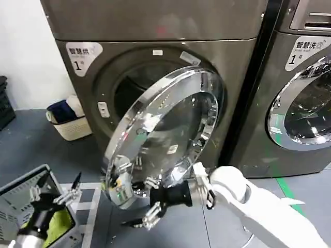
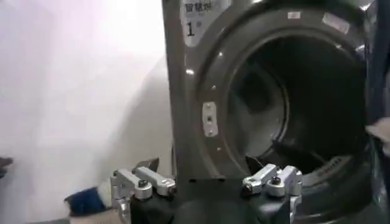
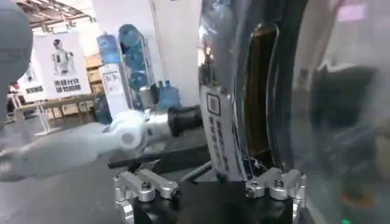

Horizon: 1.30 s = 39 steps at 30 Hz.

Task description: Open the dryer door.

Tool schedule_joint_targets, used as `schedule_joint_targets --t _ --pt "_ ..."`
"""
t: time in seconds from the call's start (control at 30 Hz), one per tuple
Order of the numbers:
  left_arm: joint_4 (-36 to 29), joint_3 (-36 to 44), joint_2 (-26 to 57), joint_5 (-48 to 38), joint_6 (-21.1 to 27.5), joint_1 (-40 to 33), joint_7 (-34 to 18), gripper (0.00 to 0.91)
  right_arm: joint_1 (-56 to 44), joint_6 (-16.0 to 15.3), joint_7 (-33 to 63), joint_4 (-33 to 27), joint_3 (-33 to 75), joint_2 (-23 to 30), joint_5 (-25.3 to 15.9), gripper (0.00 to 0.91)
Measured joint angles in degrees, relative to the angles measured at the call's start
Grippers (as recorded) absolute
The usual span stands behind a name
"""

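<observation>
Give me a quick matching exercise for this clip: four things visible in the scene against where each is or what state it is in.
Things:
1. dryer door
2. right gripper
3. left gripper
4. second machine's door

States:
A. closed
B. at the low edge of the open door
C. swung partly open
D. low at the robot's left, over a grey basket

Pairs: 1-C, 2-B, 3-D, 4-A

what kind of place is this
Probably a laundry room or test lab: two front-loading machines side by side, the dryer door swung open beside the right gripper, and a laundry basket against the wall.
</observation>
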Motion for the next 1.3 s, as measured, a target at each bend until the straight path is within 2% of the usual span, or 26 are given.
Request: schedule_joint_targets --t 0.27,0.4,0.57,0.73,1.07,1.17,1.3 --pt "1.83 8.5 8.18 0.85 -0.7 -5.4 5.11 0.907 -13.27 -0.09 1.69 3.68 16.5 -1.19 0.02 0.907" --pt "2.41 13.07 11.21 0.94 -1.03 -7.59 6.31 0.907 -21.43 0.27 2.52 5.38 26.72 -0.13 -0.21 0.907" --pt "3.13 18.13 14.07 1.32 -1.93 -9.76 6.75 0.907 -32.39 2.27 3.9 7.1 39.6 2.81 -2.48 0.907" --pt "3.34 22.09 14.81 1.36 -2.01 -11.83 6.62 0.907 -43.24 7.43 6.97 9.23 51.59 7.94 -6.24 0.907" --pt "3.86 28.79 16.91 0.97 -1.96 -16.5 5.42 0.907 -58.01 21.44 20.53 8.15 66.18 20.2 -15.3 0.907" --pt "4.49 31.16 17.72 0.89 -2.05 -17.93 4.7 0.907 -60.56 24.1 25.08 7.03 69.02 24.17 -16.73 0.907" --pt "5.51 34.29 17.89 0.93 -2.05 -20.61 3.89 0.907 -62.88 25.4 30.07 5.09 73.69 29.11 -17.85 0.907"
